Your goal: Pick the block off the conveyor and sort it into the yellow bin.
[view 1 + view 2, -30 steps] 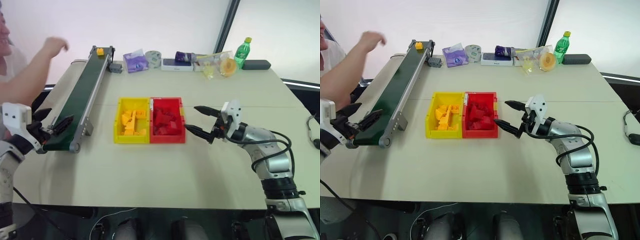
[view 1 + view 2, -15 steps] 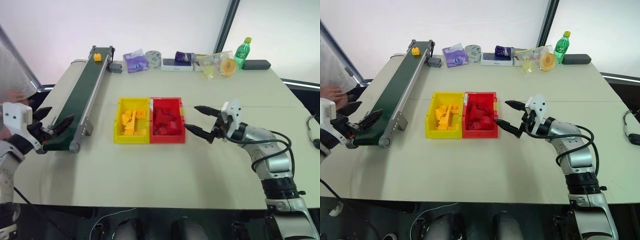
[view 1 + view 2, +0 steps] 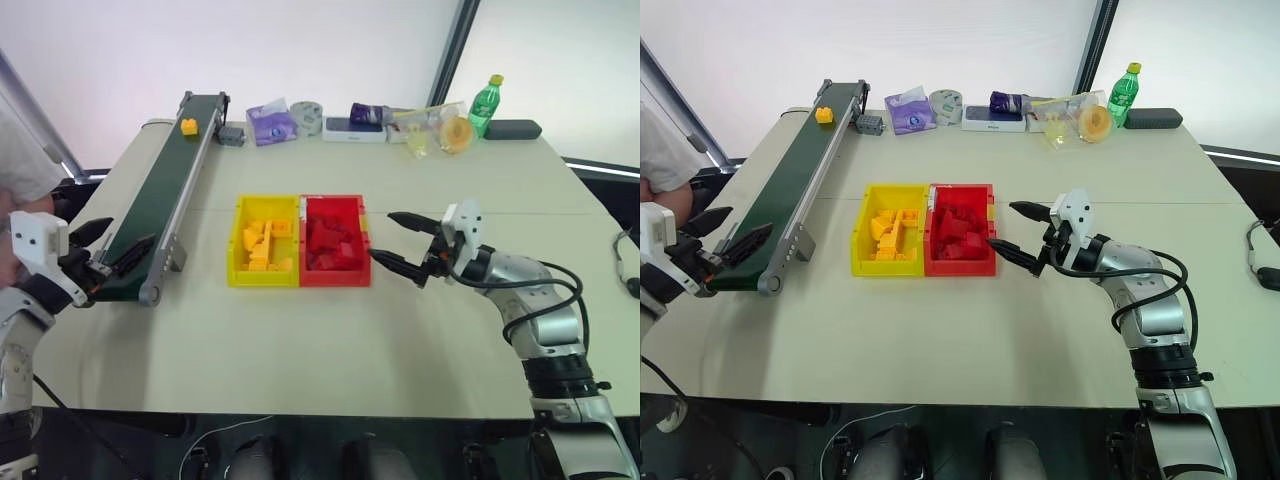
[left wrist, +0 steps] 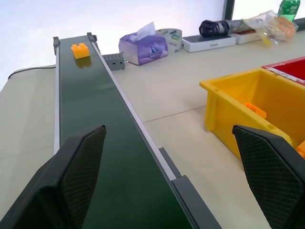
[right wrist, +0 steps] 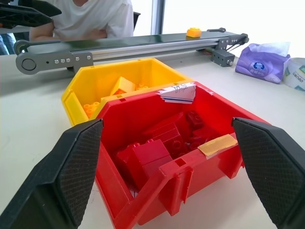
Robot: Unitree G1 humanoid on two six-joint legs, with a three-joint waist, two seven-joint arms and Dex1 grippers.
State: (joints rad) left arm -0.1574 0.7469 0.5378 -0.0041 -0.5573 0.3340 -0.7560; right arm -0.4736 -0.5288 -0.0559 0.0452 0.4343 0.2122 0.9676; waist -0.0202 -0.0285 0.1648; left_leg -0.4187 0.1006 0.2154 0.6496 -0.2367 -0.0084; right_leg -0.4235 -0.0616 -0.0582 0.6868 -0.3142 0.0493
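We saw the block (image 3: 189, 126) sitting on the conveyor (image 3: 150, 205) belt near its far end, well apart from both grippers. It was a small yellow-orange brick, upright, studs up, nothing touching it.

Left gripper (image 3: 112, 243) hung level at the near end of the conveyor, fingers spread wide on either side of the belt line, holding nothing. In the left wrist view the block (image 4: 80, 50) was far up the belt between the two fingers (image 4: 76, 162).

Right gripper (image 3: 395, 241) hovered just beside the red bin (image 3: 335, 240), on the side away from the yellow bin (image 3: 264, 241), pointing at it. Its jaws stood apart and empty, not touching the bin.

The two bins were joined side by side mid-table; the yellow one lay nearer the conveyor and held a heap of yellow bricks (image 3: 263, 244); the red one held red bricks (image 5: 157, 143).

A person's arm in a white sleeve (image 3: 25, 165) showed beyond the conveyor's near end. A tissue pack (image 3: 270, 122), a tape roll (image 3: 307, 117) and a green bottle (image 3: 485, 102) lined the table's far edge.
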